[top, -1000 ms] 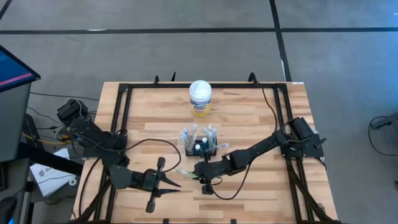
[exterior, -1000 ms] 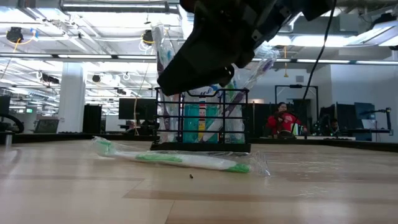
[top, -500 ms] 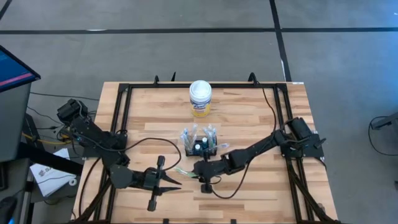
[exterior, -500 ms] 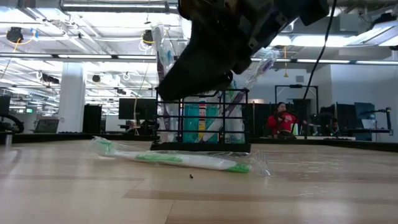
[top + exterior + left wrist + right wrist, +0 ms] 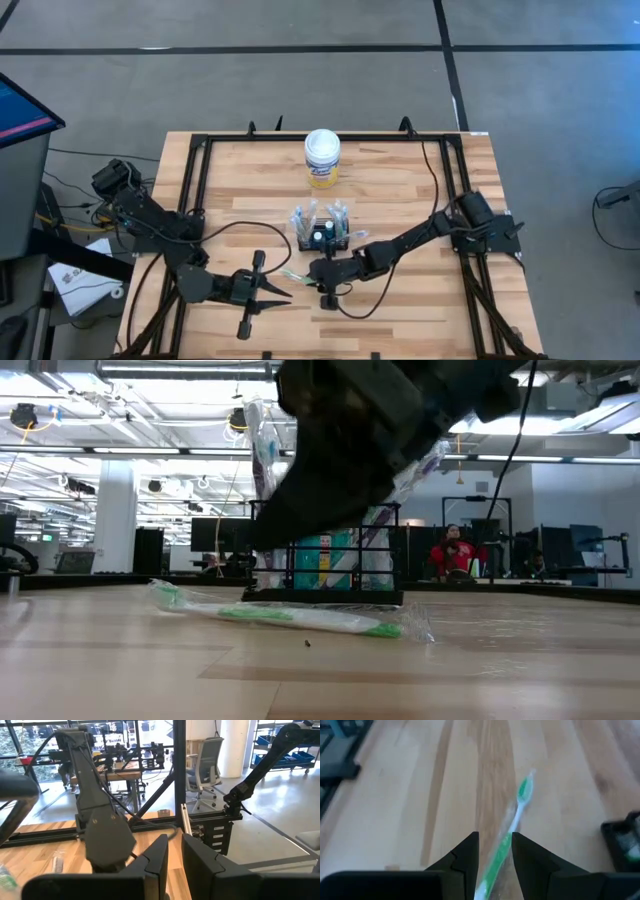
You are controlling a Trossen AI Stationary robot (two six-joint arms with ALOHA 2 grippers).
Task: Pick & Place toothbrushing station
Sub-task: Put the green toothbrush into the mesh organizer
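Observation:
A green toothbrush in a clear wrapper (image 5: 296, 277) lies flat on the wooden table, just in front of the toothbrushing station (image 5: 322, 238), a black wire caddy holding upright wrapped brushes and tubes. My right gripper (image 5: 495, 842) hangs open a little above the toothbrush (image 5: 516, 815), slanting down, one finger on either side of its handle end. In the low view a gap shows between it and the toothbrush (image 5: 300, 618). My left gripper (image 5: 285, 297) waits level near the table's front left, its fingers (image 5: 160, 855) a narrow gap apart and holding nothing.
A white-lidded, yellow-labelled canister (image 5: 322, 158) stands behind the caddy near the far edge. Black frame rails (image 5: 200, 160) run along the table's sides and far edge. Bare wood lies to the left of the toothbrush. A person in red (image 5: 455, 552) sits far behind the table.
My right gripper has sunk a little toward the toothbrush, keeping its tilt and its finger gap. The toothbrush and the caddy have not moved.

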